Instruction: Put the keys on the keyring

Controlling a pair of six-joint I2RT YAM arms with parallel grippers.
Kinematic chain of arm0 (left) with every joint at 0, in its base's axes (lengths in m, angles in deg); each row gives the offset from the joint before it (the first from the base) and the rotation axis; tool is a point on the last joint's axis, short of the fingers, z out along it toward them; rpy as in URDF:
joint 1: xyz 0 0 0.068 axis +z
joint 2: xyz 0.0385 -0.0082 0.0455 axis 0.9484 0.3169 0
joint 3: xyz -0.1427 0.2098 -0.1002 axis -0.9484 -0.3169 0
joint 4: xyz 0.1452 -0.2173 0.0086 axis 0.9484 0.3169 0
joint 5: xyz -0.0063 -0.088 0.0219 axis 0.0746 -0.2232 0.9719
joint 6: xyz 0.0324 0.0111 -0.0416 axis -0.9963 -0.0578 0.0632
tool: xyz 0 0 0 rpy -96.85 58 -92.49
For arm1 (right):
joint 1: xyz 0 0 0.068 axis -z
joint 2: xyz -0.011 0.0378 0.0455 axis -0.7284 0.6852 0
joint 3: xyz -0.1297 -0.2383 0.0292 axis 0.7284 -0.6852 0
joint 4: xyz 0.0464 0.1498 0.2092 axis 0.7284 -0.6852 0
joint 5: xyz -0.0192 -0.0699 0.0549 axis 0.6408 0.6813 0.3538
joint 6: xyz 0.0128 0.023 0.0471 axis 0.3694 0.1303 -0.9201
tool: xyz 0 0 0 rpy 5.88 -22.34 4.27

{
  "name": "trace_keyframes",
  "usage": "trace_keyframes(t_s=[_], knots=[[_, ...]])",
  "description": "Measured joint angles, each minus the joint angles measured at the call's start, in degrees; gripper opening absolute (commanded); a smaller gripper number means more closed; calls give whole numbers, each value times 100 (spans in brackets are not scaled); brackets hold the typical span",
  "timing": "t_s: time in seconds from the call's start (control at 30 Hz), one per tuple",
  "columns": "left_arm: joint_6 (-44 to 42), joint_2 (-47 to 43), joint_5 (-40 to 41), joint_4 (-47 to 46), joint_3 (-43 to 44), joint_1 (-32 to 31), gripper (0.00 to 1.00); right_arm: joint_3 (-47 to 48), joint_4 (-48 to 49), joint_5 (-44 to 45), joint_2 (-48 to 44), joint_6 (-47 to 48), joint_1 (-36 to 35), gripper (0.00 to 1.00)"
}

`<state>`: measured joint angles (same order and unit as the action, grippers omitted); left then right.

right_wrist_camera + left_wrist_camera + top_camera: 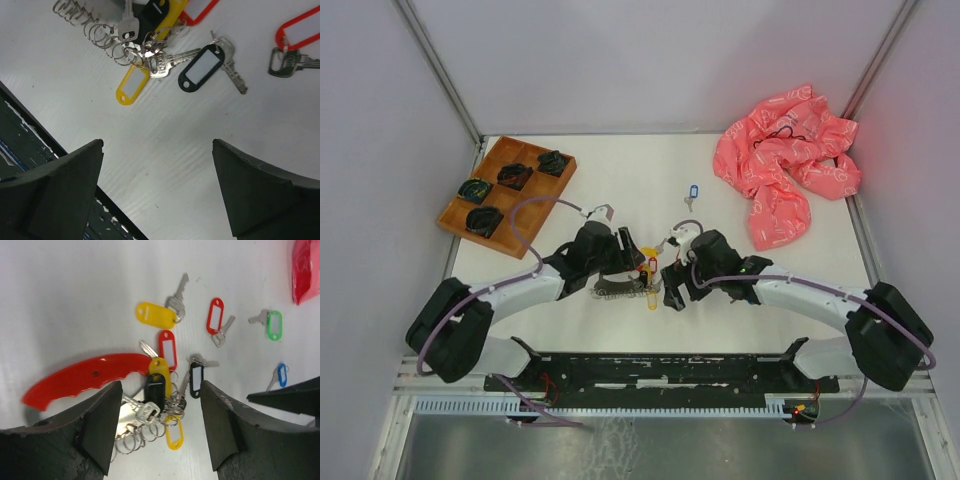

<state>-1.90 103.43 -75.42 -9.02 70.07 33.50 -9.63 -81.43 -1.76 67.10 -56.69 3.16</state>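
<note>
The keyring (140, 432), a cluster of silvery rings with a curved red piece (85, 377), lies on the white table. Black and yellow tagged keys (155, 387) are bunched on it. My left gripper (160, 407) is open, low over the table, its jaws astride this cluster without touching it. Loose keys lie beyond: yellow tag (155, 315), red tag (215, 316), green tag (274, 325), blue tag (282, 375). My right gripper (157, 165) is open over bare table, the ring cluster (100, 32) and a black-tagged key (202, 67) just past its tips.
A wooden tray (505, 195) with dark coiled items sits at the back left. A crumpled pink bag (788, 170) lies at the back right. A blue-tagged key (692, 192) lies alone behind the grippers. The dark rail (660, 375) runs along the near edge.
</note>
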Motion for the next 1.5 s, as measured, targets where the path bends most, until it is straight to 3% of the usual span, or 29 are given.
trace_keyframes(t_s=[0.2,0.4,0.73,1.1,1.3,1.5], knots=[[-514,-846,802,706,-22,337,62,562,153,501,1075,-24,-673,79],[-761,-750,994,1067,-221,693,51,1178,256,1121,1906,-44,-1010,68],[-793,-684,763,1161,-728,704,44,1768,164,1840,2710,-26,-1167,61],[-577,-1145,339,658,-1309,708,42,1906,-44,2789,2774,66,-940,57],[-446,-1285,177,557,-1456,708,42,1692,-50,2570,2253,422,-887,56],[-424,-1346,90,629,-1464,708,43,1637,92,2107,1945,920,-990,43]])
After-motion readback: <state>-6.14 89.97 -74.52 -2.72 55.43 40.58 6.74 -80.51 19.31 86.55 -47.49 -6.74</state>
